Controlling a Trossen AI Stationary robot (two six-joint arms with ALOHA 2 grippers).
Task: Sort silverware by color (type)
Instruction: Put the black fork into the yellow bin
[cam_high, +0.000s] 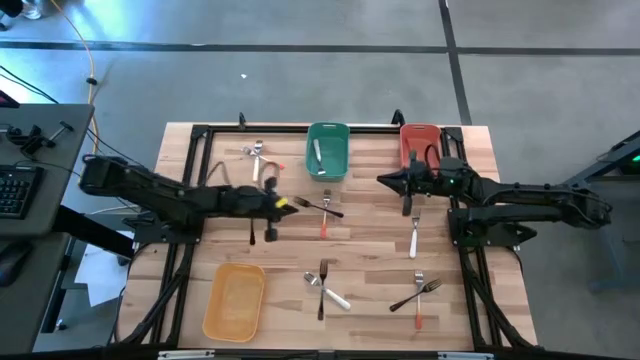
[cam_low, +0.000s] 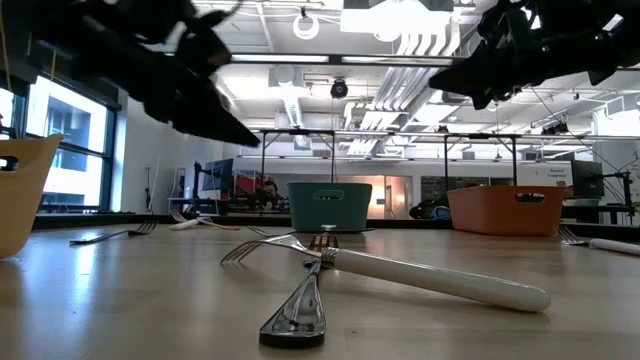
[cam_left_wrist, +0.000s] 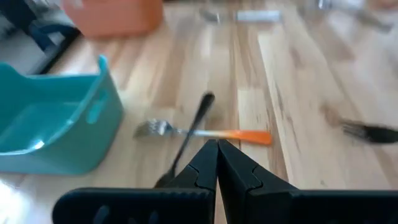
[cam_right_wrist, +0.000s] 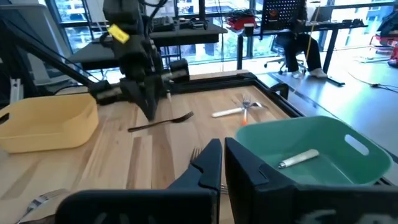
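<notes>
My left gripper hovers over the table's middle, shut and empty. A red-handled fork lies on the table beneath it. My right gripper is shut and empty, above the table between the green bin and the red bin. A white-handled fork lies in the green bin. Other forks lie flat on the table: white-handled ones, a black and a white one crossed, and a black and a red one crossed. My left gripper holds nothing between its two fingers; a black fork lies across the red-handled one. The fingers slant down from the table's left and stop short of the black fork. The fork lies beyond the fingertips. The fork rests on the table.
A yellow bin stands at the near left. The green and red bins stand along the far edge. A black frame rims the table. Bare wood shows between the fork groups at the table's middle.
</notes>
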